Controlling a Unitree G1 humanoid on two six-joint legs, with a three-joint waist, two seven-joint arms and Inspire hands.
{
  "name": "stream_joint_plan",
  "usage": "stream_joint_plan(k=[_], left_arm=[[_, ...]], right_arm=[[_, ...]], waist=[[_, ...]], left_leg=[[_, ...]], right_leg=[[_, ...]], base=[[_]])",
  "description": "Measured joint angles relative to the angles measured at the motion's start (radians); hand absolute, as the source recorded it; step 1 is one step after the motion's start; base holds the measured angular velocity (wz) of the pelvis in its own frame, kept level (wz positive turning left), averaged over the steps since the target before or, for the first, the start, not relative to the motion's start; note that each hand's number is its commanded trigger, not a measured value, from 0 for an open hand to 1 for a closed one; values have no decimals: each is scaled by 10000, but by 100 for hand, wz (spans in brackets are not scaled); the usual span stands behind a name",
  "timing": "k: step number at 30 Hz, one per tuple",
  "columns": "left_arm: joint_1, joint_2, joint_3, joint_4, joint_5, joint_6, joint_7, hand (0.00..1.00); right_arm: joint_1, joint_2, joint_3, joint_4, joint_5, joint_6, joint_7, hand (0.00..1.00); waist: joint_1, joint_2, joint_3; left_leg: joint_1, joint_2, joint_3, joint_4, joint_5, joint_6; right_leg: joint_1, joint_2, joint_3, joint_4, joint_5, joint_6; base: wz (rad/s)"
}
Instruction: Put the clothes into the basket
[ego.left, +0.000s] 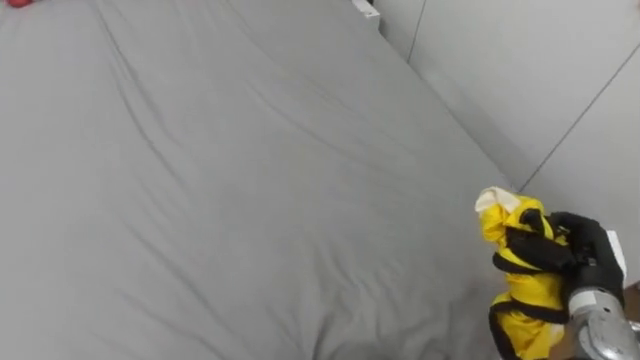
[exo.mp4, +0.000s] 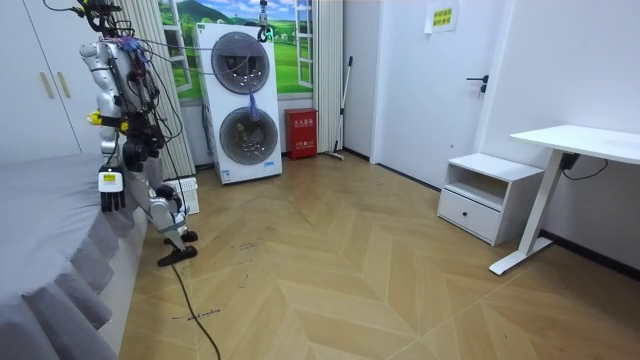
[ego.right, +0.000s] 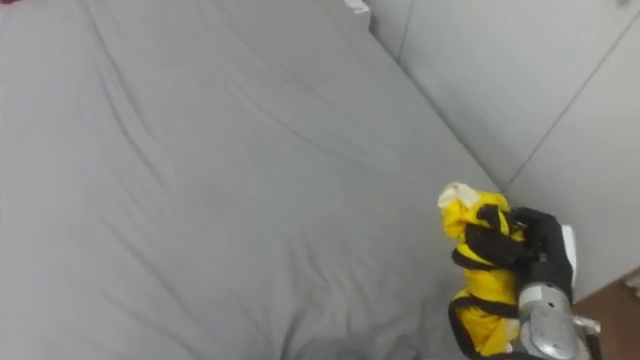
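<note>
A bunched yellow garment (ego.left: 512, 232) with a pale patch at its top hangs over the right edge of the grey bed (ego.left: 250, 180). My right hand (ego.left: 580, 255) is shut on it, dark fingers wrapped round the yellow cloth (ego.right: 472, 222). In the room view I stand at the bedside near the room view's left, the yellow garment (exo.mp4: 93, 118) held at waist height. My left hand (exo.mp4: 110, 193) hangs low beside the bed's edge with its fingers loose and pointing down.
A small red thing (ego.left: 15, 3) lies at the bed's far left corner. White wardrobe doors (ego.left: 540, 70) stand along the bed's right side. Behind me are stacked washing machines (exo.mp4: 245, 100), a wood floor (exo.mp4: 350, 270), a white nightstand (exo.mp4: 490, 195) and a desk (exo.mp4: 575, 145).
</note>
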Motion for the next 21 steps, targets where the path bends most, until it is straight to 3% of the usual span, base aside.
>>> stream_joint_plan(k=[3,11,15,19,21], left_arm=[[40,44,-26,3,-6,242,76,0],[48,10,-130,1,-183,389,208,0],[10,1,-437,0,-563,396,201,0],[-319,-14,-1130,189,-1612,383,171,0],[-466,-3,-1381,193,-1995,382,129,0]], right_arm=[[149,142,-7,3,135,242,33,100],[366,315,-157,942,1054,321,133,100],[-593,74,-430,2045,1468,323,-39,100],[-1952,-445,-589,3608,2111,316,-291,100],[-2422,-649,-568,4035,2295,312,-382,100]], waist=[[-118,56,26],[-453,291,33],[-897,674,59],[-984,1072,161],[-981,1217,145]], left_leg=[[63,113,280,-6,-130,-10],[-400,156,713,34,-152,13],[-1272,152,973,289,-160,70],[-1991,95,1289,383,-91,185],[-2438,92,1328,543,-84,197]], right_leg=[[-74,138,266,12,101,-23],[-803,222,735,198,238,-9],[-1723,216,1025,544,379,40],[-2879,166,1329,1240,397,83],[-3394,110,1374,1439,382,93]], base=[[-31],[-19],[-22],[-24],[-18]])
